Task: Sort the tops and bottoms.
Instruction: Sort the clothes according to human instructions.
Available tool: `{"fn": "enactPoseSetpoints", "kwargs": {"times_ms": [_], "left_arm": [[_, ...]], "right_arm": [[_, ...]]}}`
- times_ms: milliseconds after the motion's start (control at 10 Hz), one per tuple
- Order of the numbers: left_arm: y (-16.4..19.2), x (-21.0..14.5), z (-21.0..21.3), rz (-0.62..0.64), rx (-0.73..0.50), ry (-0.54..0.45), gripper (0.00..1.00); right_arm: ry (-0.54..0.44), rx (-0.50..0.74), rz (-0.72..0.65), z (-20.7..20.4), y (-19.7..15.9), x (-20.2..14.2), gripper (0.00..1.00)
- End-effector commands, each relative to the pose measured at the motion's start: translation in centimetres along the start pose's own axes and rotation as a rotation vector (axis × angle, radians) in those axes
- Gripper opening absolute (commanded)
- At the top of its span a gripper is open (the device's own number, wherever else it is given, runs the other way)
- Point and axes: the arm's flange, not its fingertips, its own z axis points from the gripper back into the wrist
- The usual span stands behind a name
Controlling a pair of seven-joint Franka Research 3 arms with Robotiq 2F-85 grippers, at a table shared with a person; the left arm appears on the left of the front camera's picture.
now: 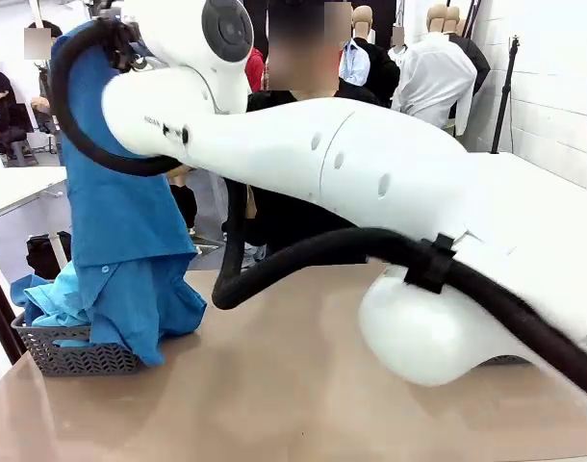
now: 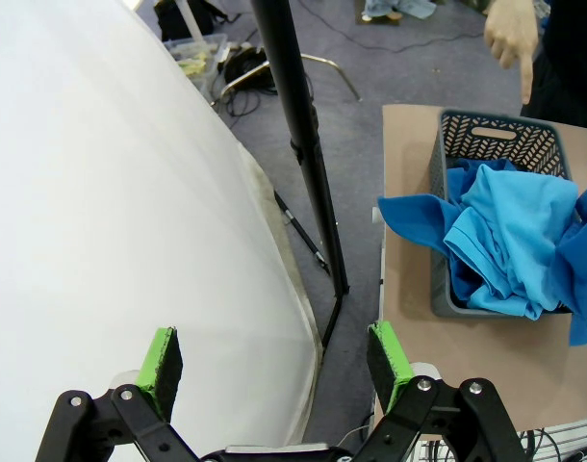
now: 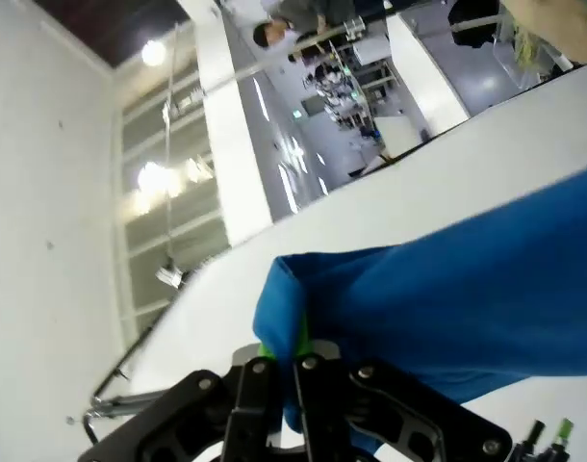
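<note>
My right arm (image 1: 370, 164) reaches across to the upper left. Its gripper (image 3: 282, 354) is shut on the royal blue top (image 1: 120, 192), pinching a fold of the cloth (image 3: 447, 298). That top hangs down from high up, and its lower end rests on the grey basket (image 1: 72, 358) and the table beside it. The light sky-blue top (image 1: 53, 298) lies crumpled in the basket (image 2: 496, 135), darker blue cloth spilling over the rim. My left gripper (image 2: 274, 364) hangs open and empty beyond the table's end, short of the basket. The bottoms are out of view.
A person stands at the far side, one hand (image 2: 513, 38) pointing down near the basket. The brown table (image 1: 293, 385) has free room in the middle. A black stand pole (image 2: 293, 115) rises from the floor beside the table's end.
</note>
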Motion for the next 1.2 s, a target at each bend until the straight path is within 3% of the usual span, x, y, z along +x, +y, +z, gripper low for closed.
{"fn": "enactPoseSetpoints", "kwargs": {"times_ms": [0, 100, 200, 400, 600, 700, 1100], "left_arm": [[0.1, -0.2, -0.1, -0.012, -0.011, -0.006, 1.0], [0.1, -0.2, -0.1, -0.012, -0.011, -0.006, 1.0], [0.1, -0.2, -0.1, -0.012, -0.011, -0.006, 1.0], [0.1, -0.2, -0.1, -0.012, -0.011, -0.006, 1.0], [0.1, -0.2, -0.1, -0.012, -0.011, -0.006, 1.0], [0.1, -0.2, -0.1, -0.012, -0.011, -0.006, 1.0], [0.1, -0.2, -0.1, -0.012, -0.011, -0.006, 1.0]], "right_arm": [[-0.126, -0.088, -0.012, -21.6, 0.7, -9.6, 0.0], [-0.133, -0.281, 0.003, -23.2, -2.3, -8.2, 0.0], [-0.15, -0.376, -0.011, -24.1, -4.4, -7.3, 0.0], [-0.158, -0.542, 0.003, -25.5, -8.1, -6.9, 0.0], [-0.262, -0.639, 0.079, -25.5, -9.8, -7.1, 0.0], [-0.201, -0.556, -0.002, -3.4, -14.1, -2.0, 0.0], [-0.201, -0.556, -0.002, -3.4, -14.1, -2.0, 0.0]]}}
